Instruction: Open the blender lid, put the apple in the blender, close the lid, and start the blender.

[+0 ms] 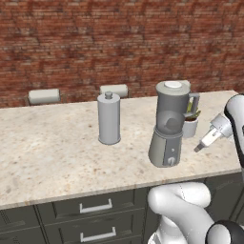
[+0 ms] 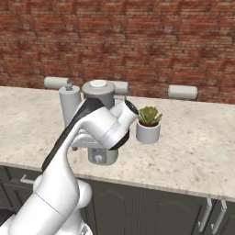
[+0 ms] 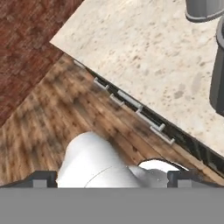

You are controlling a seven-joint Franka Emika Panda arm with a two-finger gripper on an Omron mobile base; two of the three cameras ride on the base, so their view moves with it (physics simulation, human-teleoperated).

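While the blender [image 1: 167, 128] stands near the front edge of the worktop [image 1: 57, 152], its lid [image 1: 172, 86] sits flat on the jar, closing it. A plain grey canister [image 1: 109, 118] stands to its left, further back from that edge, and a small potted plant [image 2: 148, 124] sits just behind the blender to its right. The arm's hand hangs near the worktop's middle, apart from the blender. The jaws are apart. The hand view looks down on drawer handles [image 3: 131, 114] below the front edge.

canister [image 1: 109, 118] upright on counter [image 1: 52, 147] | potted succulent [image 2: 148, 124] | brick wall [image 1: 95, 43]
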